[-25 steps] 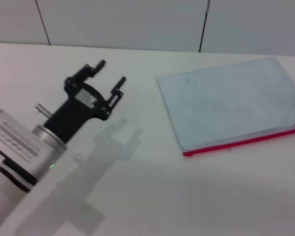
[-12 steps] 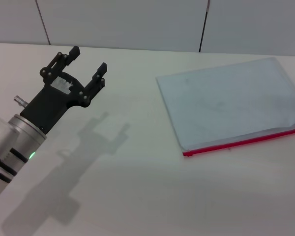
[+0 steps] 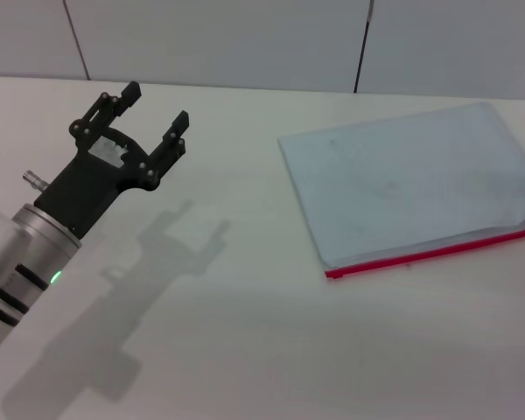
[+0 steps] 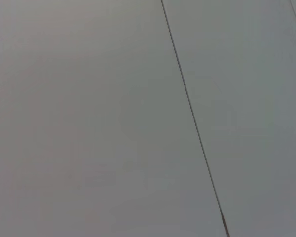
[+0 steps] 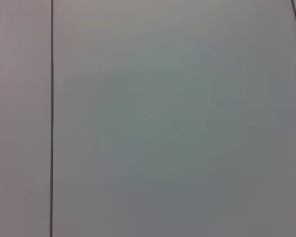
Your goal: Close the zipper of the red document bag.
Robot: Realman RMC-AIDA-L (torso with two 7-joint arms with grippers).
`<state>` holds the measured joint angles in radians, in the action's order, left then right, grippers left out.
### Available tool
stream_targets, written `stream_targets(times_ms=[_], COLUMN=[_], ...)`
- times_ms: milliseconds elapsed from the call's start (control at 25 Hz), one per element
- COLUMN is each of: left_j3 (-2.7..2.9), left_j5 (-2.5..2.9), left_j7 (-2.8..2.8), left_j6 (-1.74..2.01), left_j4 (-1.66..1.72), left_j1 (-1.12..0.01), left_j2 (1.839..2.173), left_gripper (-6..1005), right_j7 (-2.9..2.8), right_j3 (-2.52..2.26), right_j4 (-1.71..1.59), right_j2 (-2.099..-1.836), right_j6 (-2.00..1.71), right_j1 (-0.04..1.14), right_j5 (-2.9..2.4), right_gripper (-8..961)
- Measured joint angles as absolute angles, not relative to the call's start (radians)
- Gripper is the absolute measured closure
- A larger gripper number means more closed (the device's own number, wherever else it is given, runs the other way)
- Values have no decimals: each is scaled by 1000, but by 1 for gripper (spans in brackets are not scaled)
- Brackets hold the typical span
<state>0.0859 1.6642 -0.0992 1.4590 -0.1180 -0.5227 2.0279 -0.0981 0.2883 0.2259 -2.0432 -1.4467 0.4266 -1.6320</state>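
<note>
The red document bag (image 3: 411,188) lies flat on the white table at the right, a pale-blue translucent pouch. Its zipper (image 3: 433,251) is a thin red strip along the near long edge, running out of the head view at the right. My left gripper (image 3: 155,105) hovers above the table at the left, far from the bag, open with nothing between its black fingers. The right gripper is not in the head view. Both wrist views show only grey wall panels.
The white table (image 3: 245,332) runs back to a grey panelled wall (image 3: 219,44). The left arm's shadow (image 3: 157,262) falls on the table between the gripper and the bag.
The left gripper moved left and back a second ago, then held almost still over the last half second. The bag has not moved.
</note>
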Motion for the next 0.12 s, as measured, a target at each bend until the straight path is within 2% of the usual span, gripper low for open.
stream_targets(times_ms=[120], left_j3=[86], left_j5=[1664], left_j7=[-100], left_j6=[1469], left_j4=[-118], left_j1=[-518], left_j2=[2028], left_gripper=[288], right_j7=[-99], right_j3=[288], right_j4=[227], right_j2=[-2043], right_j6=[-1445], right_j1=[427], right_j5=[-1633], right_gripper=[157])
